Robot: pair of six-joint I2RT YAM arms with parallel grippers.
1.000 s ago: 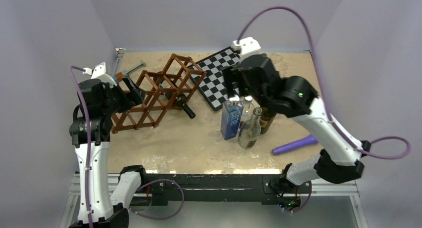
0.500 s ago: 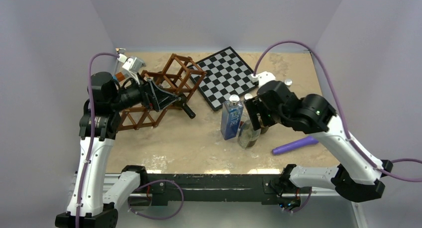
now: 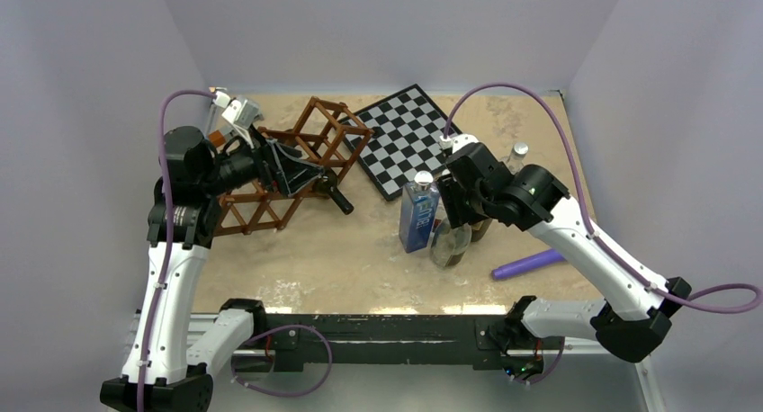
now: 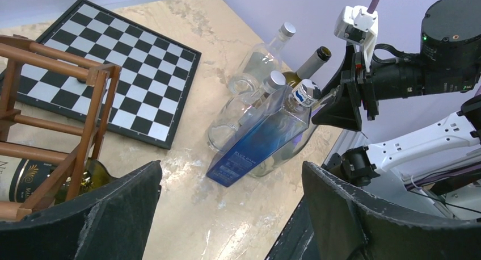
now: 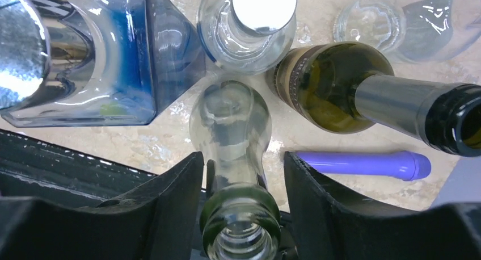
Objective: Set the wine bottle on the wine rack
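On the desk [image 3: 351,259], lowered right tool [image 5: 243,163] around clear bottle [image 5: 230,121] neck, closing on it, ready for wine rack [image 4: 51,54].

We see our left gripper [image 4: 230,212] spread wide at the bottom. Past it stands a blue bottle [image 4: 261,141]. Two clear bottles [image 4: 255,64] and a green wine bottle [image 4: 300,72] crowd behind the blue one. The right gripper [image 4: 326,109] is just right of its cap. Left of it lie a checkerboard [image 4: 113,72] and the wine rack [image 4: 57,58], with a dark wine bottle [image 4: 17,180] lying inside.
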